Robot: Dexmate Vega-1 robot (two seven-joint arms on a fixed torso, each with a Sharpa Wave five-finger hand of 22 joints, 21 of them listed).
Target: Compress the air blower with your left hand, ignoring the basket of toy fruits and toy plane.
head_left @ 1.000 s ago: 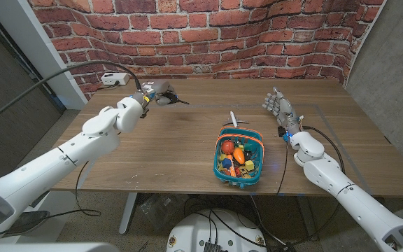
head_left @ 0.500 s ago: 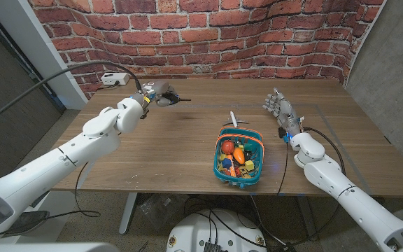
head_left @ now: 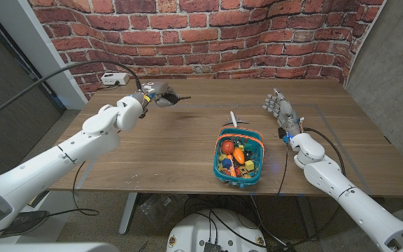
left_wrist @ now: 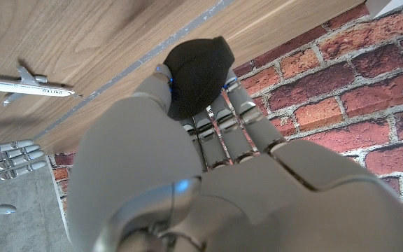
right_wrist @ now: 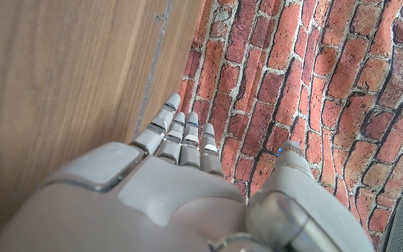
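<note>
my left hand (head_left: pixel 158 92) is up off the wooden table (head_left: pixel 166 150), near its far left corner, fingers (left_wrist: pixel 247 115) curled around the black air blower (left_wrist: pixel 196 73). in the left wrist view the bulb sits between my thumb on one side and the other fingers on the other, pressed against their inner faces, its rounded end poking out past the fingertips. in the head view a thin dark nozzle sticks out of my grip toward the table's middle. how far the bulb is squashed, i cannot tell.

my right hand (head_left: pixel 280 110) stands upright, well apart from the blower, fingers (right_wrist: pixel 182 133) straight and side by side, holding nothing.

the teal basket (head_left: pixel 239 155) of toy fruits sits between my two hands, nearer the right one. the toy plane (left_wrist: pixel 25 86) lies on the table just beyond the basket.
</note>
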